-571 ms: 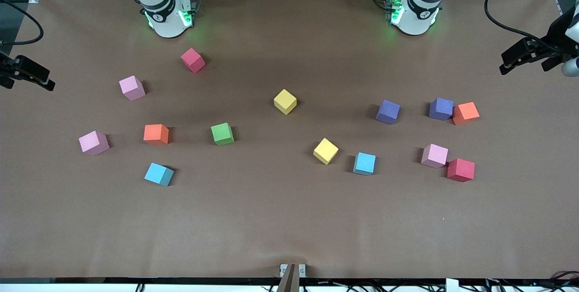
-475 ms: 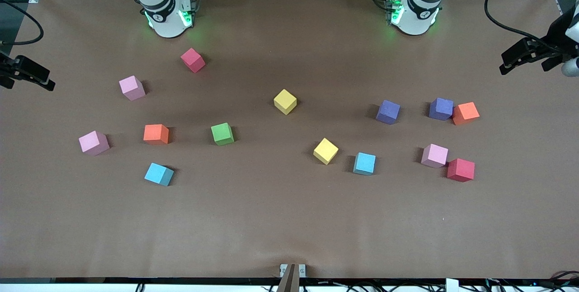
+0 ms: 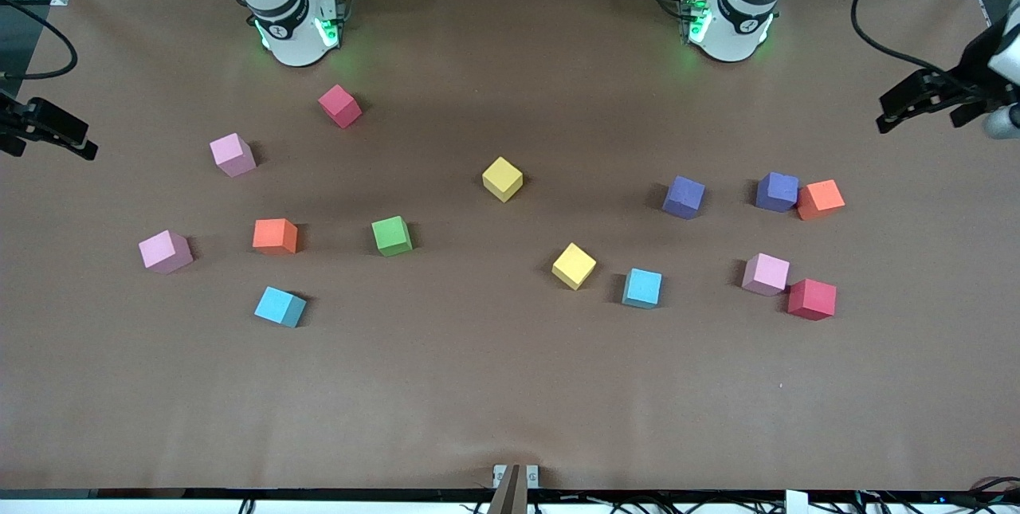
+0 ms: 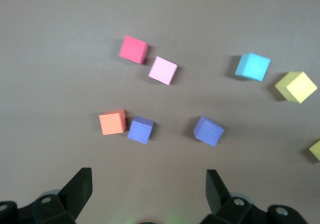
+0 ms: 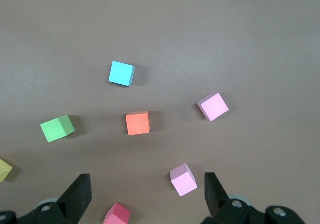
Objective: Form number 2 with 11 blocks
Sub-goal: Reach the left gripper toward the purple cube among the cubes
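So nothing's built yet, the blocks are just scattered loose over the brown bench, no digit shape anywhere.

Front view: the left gripper hangs over the bench edge at the left arm's end, and the right gripper over the edge at the right arm's end. Both hold nothing. Closest to the left gripper are an orange block touching a purple block, then another purple one, and a pink block touching a red block. Near the right gripper sit a pink cube and another pink cube. Mid-bench there's a yellow block.

Left wrist view: gripper fingers spread wide, high above the bench, with the orange and purple pair below them and a light blue block well off.

Right wrist view: same deal, fingers wide apart, nothing pinched. An orange cube lies under the gap between them, a green block off beside it, a light blue cube well apart.
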Controlling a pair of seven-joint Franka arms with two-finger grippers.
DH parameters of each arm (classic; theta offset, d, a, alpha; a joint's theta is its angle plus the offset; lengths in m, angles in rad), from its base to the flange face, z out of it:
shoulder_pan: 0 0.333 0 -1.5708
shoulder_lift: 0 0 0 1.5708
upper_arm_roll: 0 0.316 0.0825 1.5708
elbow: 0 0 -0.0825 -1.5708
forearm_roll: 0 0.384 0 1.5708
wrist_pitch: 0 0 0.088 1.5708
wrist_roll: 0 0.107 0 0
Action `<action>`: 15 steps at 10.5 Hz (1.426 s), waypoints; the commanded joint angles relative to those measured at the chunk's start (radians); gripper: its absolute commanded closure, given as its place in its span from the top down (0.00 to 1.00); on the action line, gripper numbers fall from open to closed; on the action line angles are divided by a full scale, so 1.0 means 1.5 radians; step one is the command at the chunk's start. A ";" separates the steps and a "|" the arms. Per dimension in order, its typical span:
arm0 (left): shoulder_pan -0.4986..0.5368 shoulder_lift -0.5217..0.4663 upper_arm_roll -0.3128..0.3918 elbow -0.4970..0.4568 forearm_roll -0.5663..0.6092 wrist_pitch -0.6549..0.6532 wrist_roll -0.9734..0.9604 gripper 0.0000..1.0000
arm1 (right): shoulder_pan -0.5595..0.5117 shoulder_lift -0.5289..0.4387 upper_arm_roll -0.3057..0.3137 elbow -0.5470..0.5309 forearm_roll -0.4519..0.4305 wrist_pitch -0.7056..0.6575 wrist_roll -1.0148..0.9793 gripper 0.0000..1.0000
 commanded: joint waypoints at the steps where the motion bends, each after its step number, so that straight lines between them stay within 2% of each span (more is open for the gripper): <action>1: -0.001 0.020 -0.061 -0.036 -0.002 0.046 -0.048 1.00 | 0.001 -0.004 -0.002 -0.004 0.007 0.004 -0.003 1.00; 3: -0.004 0.063 -0.098 -0.065 -0.001 0.052 -0.072 1.00 | 0.001 -0.004 -0.002 -0.004 0.007 0.004 -0.003 1.00; 5: 0.005 0.066 -0.139 -0.150 0.006 0.138 -0.073 1.00 | 0.001 -0.003 -0.001 -0.004 0.007 0.004 -0.003 1.00; 8: 0.005 0.079 -0.162 -0.220 0.007 0.204 -0.073 1.00 | 0.003 -0.004 -0.001 -0.004 0.007 0.004 -0.003 1.00; 11: 0.007 0.084 -0.184 -0.324 0.008 0.326 -0.074 1.00 | 0.003 -0.004 -0.002 -0.004 0.007 0.004 -0.003 1.00; 15: 0.011 0.108 -0.183 -0.333 0.038 0.334 -0.074 1.00 | 0.009 -0.004 -0.001 -0.004 0.007 0.004 -0.003 1.00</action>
